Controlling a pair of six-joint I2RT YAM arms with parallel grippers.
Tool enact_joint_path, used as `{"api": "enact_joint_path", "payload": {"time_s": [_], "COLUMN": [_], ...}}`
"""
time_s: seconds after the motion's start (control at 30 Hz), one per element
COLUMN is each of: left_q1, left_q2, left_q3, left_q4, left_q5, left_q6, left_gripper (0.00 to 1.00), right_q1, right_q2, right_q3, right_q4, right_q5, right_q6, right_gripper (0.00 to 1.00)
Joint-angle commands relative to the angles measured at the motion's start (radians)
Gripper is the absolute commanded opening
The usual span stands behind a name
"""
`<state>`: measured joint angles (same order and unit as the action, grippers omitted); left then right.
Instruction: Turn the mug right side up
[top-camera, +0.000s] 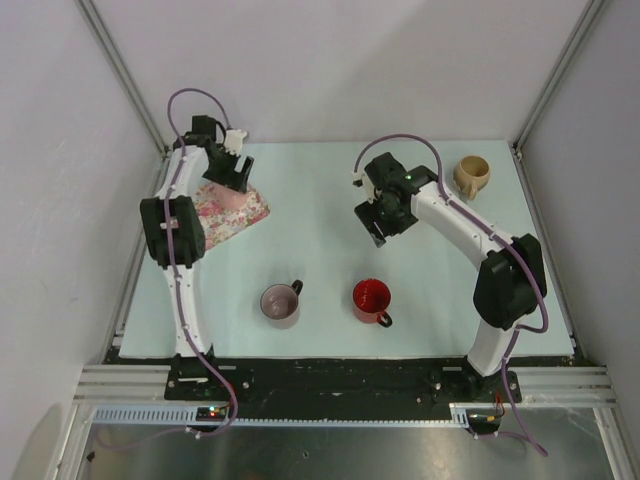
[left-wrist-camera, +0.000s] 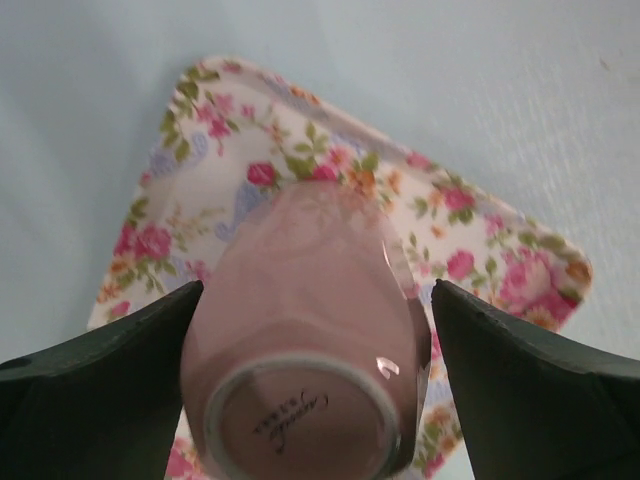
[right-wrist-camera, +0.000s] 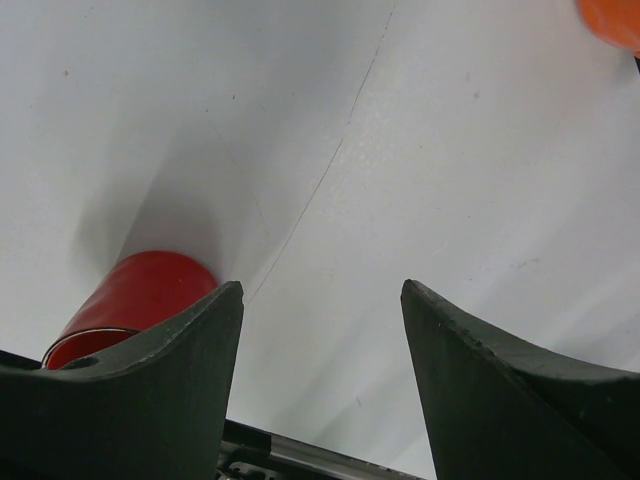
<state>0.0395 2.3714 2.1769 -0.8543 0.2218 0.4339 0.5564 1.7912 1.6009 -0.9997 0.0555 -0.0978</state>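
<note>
Pink mug (left-wrist-camera: 300, 340), base-up on floral tray (left-wrist-camera: 480, 230), sits between left end effector's (left-wrist-camera: 317, 290) spread fingers (left-wrist-camera: 100, 400).

Surface finish notes, wrist views
Pink mug (left-wrist-camera: 300, 300): smooth glazed ceramic, glossy highlight near base. Floral tray (left-wrist-camera: 480, 240): smooth printed surface, slight sheen. Table (right-wrist-camera: 480, 150): matt, with fine hairline scratches. Red mug (right-wrist-camera: 130, 295): glossy.

Floral tray (top-camera: 225, 222) at far left, mauve mug (top-camera: 281, 303) and red mug (top-camera: 371, 299) near the front — tan mug (top-camera: 472, 176) far right
</note>
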Motion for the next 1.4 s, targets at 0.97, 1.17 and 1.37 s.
{"api": "enact_joint_path", "payload": {"time_s": [0.97, 1.17, 1.37], "left_q1": [0.115, 0.101, 0.1], "left_q2": [-0.151, -0.124, -0.149], "left_q3": [-0.209, -0.181, -0.209], "left_q4": [-0.051, -0.05, -0.051], "left_q5": [0.096, 0.112, 0.163], "left_q6": [0.648, 0.652, 0.651], "left_gripper": [0.7, 0.58, 0.12], "right_q1": [0.01, 0.009, 0.012], "right_q2": [-0.015, -0.007, -0.015], "right_q3": [0.017, 0.033, 0.046], "right_q4": [-0.064, -0.085, -0.093], "right_q5": [-0.079, -0.078, -0.078], "right_q6": [-0.026, -0.025, -0.015], "right_gripper": [0.69, 0.69, 0.69]}}
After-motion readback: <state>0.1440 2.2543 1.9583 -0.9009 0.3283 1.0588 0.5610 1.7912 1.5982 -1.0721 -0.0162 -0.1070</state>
